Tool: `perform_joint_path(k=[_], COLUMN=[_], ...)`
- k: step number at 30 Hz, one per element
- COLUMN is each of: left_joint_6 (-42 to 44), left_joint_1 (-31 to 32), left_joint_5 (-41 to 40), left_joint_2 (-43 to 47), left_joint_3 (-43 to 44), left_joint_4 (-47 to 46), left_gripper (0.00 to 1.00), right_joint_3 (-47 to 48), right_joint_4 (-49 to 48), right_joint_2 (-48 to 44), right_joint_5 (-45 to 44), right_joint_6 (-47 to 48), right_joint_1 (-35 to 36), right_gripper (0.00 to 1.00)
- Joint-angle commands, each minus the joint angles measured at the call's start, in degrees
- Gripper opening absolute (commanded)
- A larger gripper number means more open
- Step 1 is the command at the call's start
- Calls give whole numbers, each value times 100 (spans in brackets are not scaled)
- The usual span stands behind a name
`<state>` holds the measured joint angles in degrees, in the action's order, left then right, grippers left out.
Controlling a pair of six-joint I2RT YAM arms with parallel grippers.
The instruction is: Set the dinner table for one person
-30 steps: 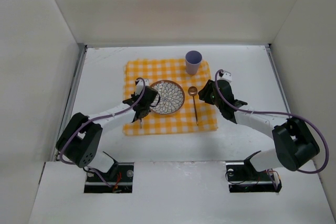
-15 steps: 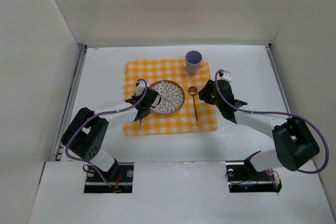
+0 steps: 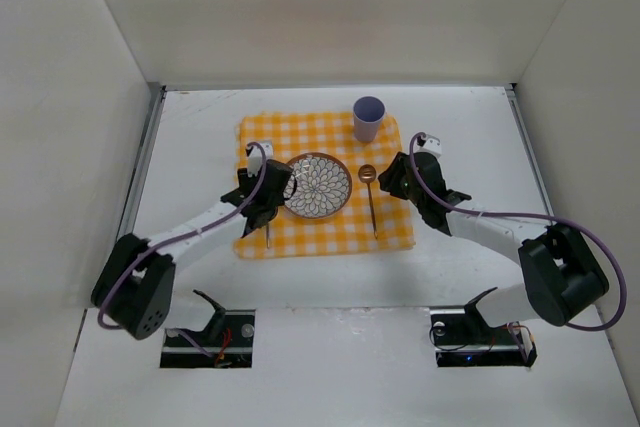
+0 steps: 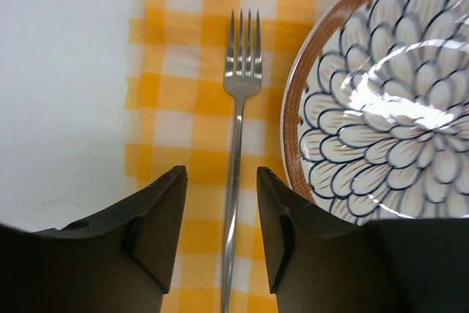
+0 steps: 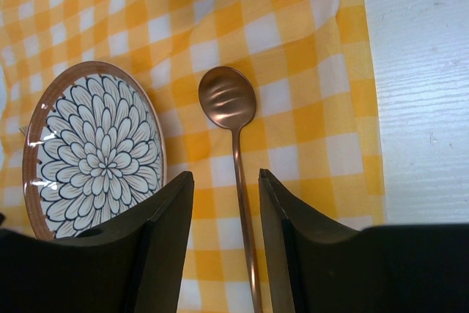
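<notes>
The left claw point(image 4: 221, 181), spread, hangs over the handle of a silver metal fork point(image 4: 242, 78). The right claw point(image 5: 224, 181), also spread, straddles a slim copper-coloured spoon point(image 5: 229, 97). Between them sits a round brown-rimmed flower-patterned plate point(image 3: 318, 185), all on a yellow-and-white checked cloth point(image 3: 300, 239), with a lilac cup point(image 3: 368, 117) at its far right corner. The large matte white desk point(image 3: 480, 137) lies beneath.

Top camera looks down from high behind; both wrist cameras peer down close, sharing the plate point(image 4: 381, 108).

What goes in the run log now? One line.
left gripper: open over fork | right gripper: open over spoon | plate, cup on cloth
</notes>
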<state>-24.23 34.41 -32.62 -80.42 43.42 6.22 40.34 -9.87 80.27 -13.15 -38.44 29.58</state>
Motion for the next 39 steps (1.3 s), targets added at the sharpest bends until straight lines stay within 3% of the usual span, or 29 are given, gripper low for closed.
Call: perform_joint_path(k=[1, 6, 7, 8, 9, 12, 16, 18, 23, 28, 39], left_joint_6=[-257, -574, -687, -828, -934, -1180, -1584, -1900, -2235, -2464, -2490], left_joint_1=[52, -97, -150, -220, -264, -466, -738, -984, -1713, -2417, -2479], left_joint_5=[-402, -429, -429, -386, -351, -254, -315, -193, 212, 467, 529], left_joint_2=[1017, 1880, 2012, 2135, 2223, 2539, 3180, 3619, 4245, 4018, 3621], left_joint_3=[-131, -386, -491, -614, -694, -922, -1318, -1598, -2065, -2101, -1969], left_joint_4=[-50, -121, -164, -182, -191, -95, 37, 64, 212, 679, 688], left_gripper=[45, 66, 74, 95, 100, 100, 100, 100, 100, 100, 100], right_joint_3=[-52, -482, -570, -684, -755, -1062, -1458, -1572, -1520, -1502, -1485], right_joint_4=[-340, -656, -700, -753, -797, -972, -1236, -1394, -1518, -1571, -1580], right_joint_2=[-213, -854, -994, -1144, -1223, -1496, -1699, -1612, -1242, -1154, -1101], right_joint_5=[-118, -355, -381, -434, -460, -548, -479, -382, -57, 58, 207], right_joint_6=[-41, -208, -252, -322, -383, -655, -1182, -1367, -1509, -1562, -1571], right_joint_1=[-45, -238, -317, -413, -475, -773, -1283, -1416, -1469, -1478, -1539], right_gripper=[44, 21, 18, 15, 15, 18, 47, 55, 55, 55, 56])
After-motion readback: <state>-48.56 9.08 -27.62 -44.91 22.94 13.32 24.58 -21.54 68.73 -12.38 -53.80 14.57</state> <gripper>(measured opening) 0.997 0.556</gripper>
